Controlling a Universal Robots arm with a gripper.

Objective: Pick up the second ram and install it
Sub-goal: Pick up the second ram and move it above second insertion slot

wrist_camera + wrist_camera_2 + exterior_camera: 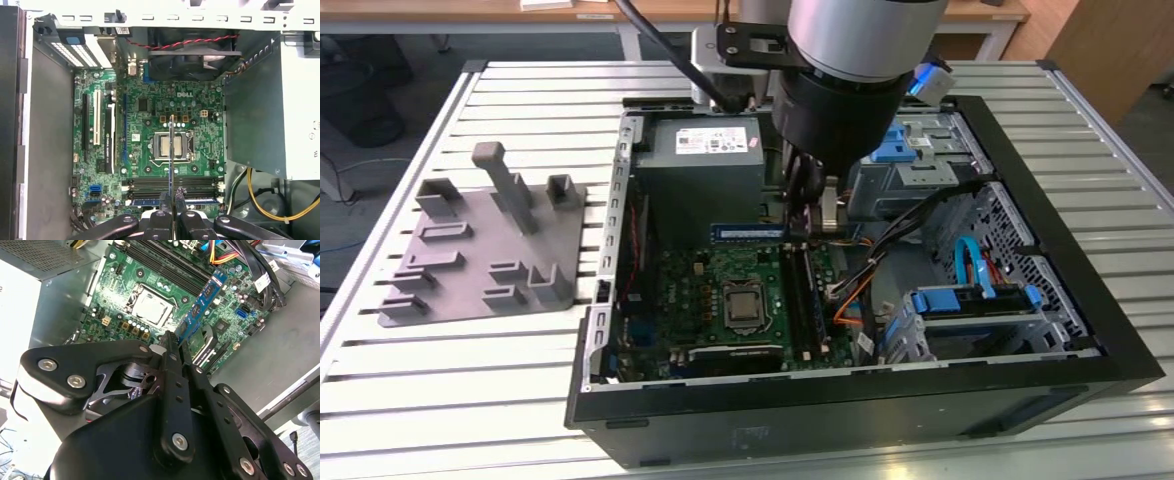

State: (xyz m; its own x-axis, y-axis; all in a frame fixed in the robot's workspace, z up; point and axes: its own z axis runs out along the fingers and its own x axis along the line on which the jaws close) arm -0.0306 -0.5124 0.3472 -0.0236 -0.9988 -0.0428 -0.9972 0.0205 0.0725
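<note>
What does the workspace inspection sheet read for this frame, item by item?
Surface: slatted metal table bearing an open computer case.
Job's things: second ram held above the motherboard.
Clutter: grey moulded tray at the exterior view's left of the case.
Grippers: claw shut on the ram.
Cables: blue cable and orange wires inside the case.
Surroundings: wooden desk beyond the table.

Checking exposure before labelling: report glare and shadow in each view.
Exterior view: case interior dimmer than the bright table slats. Second wrist view: glare on the processor lid, while the second ram in the gripper is evenly lit. First wrist view: the power supply looks washed out white.
</note>
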